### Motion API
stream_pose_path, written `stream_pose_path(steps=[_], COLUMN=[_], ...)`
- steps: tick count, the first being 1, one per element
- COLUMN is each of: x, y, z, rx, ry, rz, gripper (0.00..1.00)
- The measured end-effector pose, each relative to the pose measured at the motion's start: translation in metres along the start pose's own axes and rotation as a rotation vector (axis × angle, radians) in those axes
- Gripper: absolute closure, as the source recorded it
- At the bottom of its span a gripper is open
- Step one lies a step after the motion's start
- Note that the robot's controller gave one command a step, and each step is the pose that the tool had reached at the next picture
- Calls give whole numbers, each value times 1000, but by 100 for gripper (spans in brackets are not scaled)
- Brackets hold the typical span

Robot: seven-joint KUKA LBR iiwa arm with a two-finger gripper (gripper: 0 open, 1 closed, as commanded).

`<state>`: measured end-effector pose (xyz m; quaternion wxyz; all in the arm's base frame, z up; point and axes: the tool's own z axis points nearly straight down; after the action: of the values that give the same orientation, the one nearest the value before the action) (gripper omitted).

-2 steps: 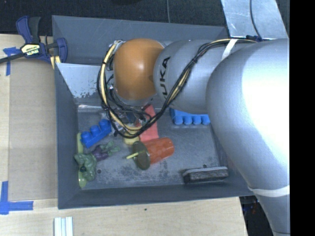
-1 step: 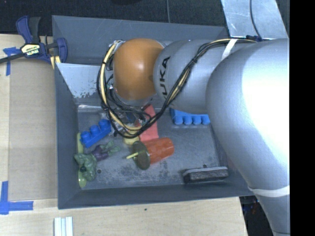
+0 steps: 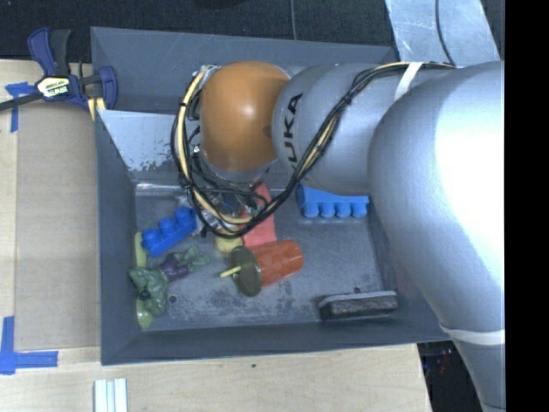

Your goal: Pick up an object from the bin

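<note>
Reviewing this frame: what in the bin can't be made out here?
1. Pink flat thing: camera view, mostly under the cables; kind unclear.
2. Small yellow thing: camera view, partly under the cables, too small to name.
3. Right wall of the bin: camera view, covered by the arm.

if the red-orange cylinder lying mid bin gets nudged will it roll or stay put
The red-orange plastic cylinder lies on its side, so a sideways nudge would probably roll it. The olive disc on a yellow stick lies against its left end and may check that. It looks stiff and smooth, so likely slippery.
</note>
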<state>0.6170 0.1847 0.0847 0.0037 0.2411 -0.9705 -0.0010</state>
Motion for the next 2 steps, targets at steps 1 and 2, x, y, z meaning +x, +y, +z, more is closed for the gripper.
stream_pose_path(steps=[1, 2], x=[-2, -3], y=[0, 0], z=[-44, -71], rx=[1, 2], ry=[-8, -12], rz=[1, 1], gripper=[100, 100])
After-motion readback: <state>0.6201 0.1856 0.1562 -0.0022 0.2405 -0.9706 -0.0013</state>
